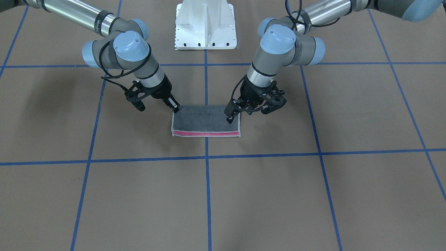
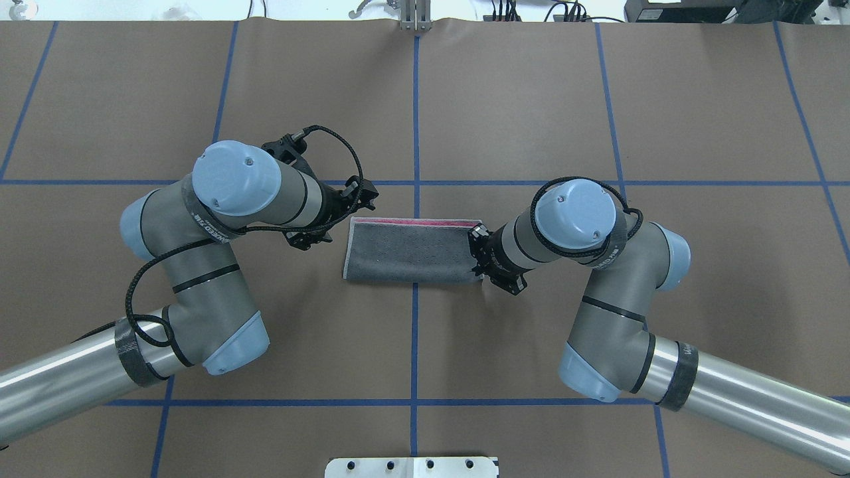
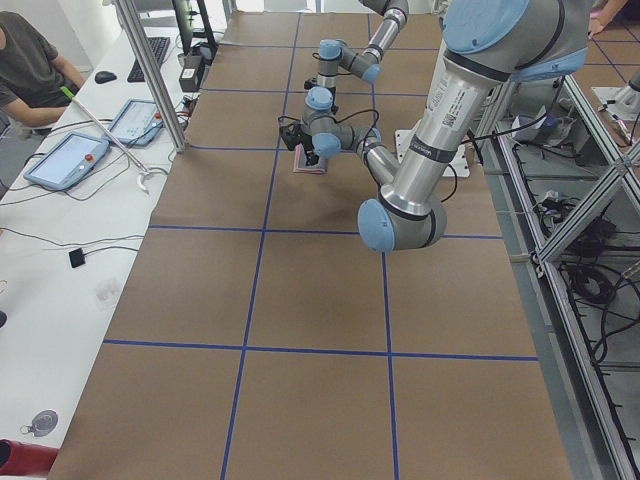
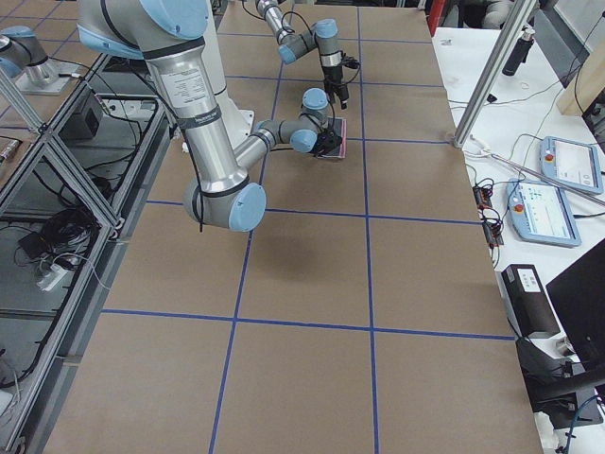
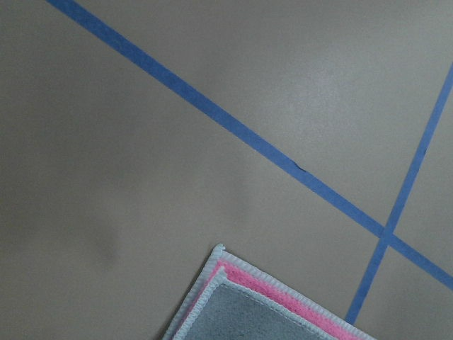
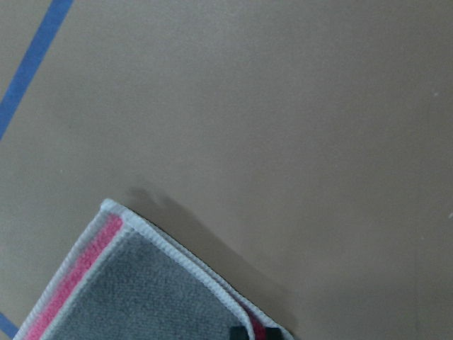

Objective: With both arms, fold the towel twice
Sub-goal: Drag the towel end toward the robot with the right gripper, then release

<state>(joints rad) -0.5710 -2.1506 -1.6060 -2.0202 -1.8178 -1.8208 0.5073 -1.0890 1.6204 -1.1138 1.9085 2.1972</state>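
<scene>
1. The left arm (image 2: 199, 265) reached over the desk (image 2: 531, 99) from its left edge, bent sharply at the elbow, with a black cable (image 2: 332, 139) looped above its wrist.
2. The left hand (image 1: 229, 116) pointed down at the left short edge of the towel (image 2: 412, 252), its tip well above the cloth. Whether its fingers were spread or pressed together could not be told, and its own wrist view showed none of them.
3. The towel lay flat in the middle of the desk, about midway between the left and right edges, across a blue tape line (image 2: 416, 99). It was folded into a long rectangle with the dark grey face up. A pink strip (image 1: 205, 133) of the lower layer showed along the long side nearest the desk's far edge.
4. The white pedestal (image 1: 205, 24) stood at the middle of the robot-side edge, apart from the towel.
5. The right hand (image 1: 175, 107) met the towel's right short edge, near the corner closest to the robot-side edge. Dark fingertips (image 6: 241, 333) sat on the stitched edging with a bit of pink beside them. They pinched the cloth.
6. The right arm (image 2: 611, 292) reached in from the right edge, also bent.
</scene>
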